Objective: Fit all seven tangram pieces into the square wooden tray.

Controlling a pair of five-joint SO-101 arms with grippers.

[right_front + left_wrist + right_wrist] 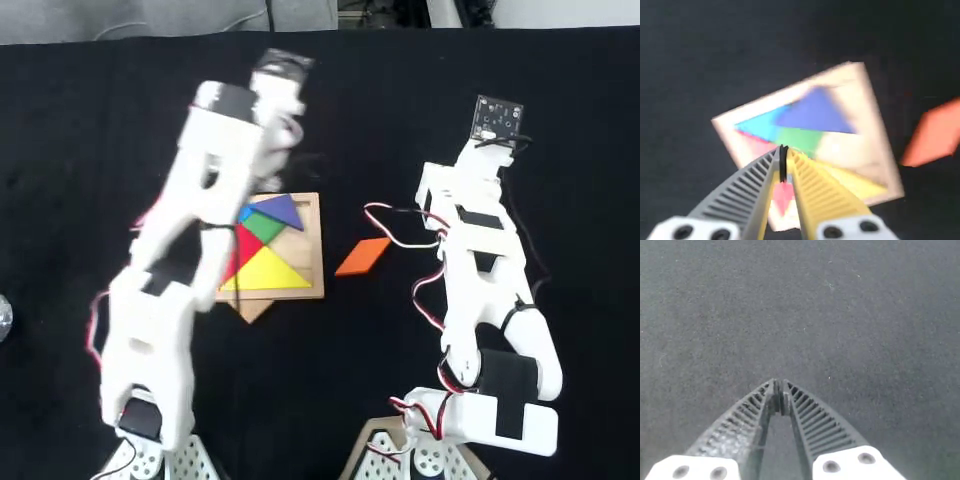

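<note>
Over the wooden tray (316,250), left of centre on the black counter (570,90), your left gripper (782,155) hangs with its jaws pressed together and nothing between them. The red piece (238,250) seen past them lies in the tray below. Seated with it are the cyan piece (246,213), green piece (263,226) and yellow triangle (266,270); the blue triangle lies askew in the tray. Bare wood shows on the tray's right side, between blue and yellow. The orange parallelogram (362,256) lies flat on the counter just beside the tray's right rim, apart from it. A tan wedge (255,309) pokes out at the tray's near edge, and you cannot tell whether it is a piece. Your right gripper (779,390) is closed tight and empty above bare counter, well apart from the tray. Handling, as a judgement: the parallelogram looks thin, stiff, light and smooth-faced, so it likely skates when nudged and offers little edge height. Take it across its narrow width, pads on the two long edges near the middle. Open the jaws before descending and keep the piece level, or a corner may catch on the rim.
</note>
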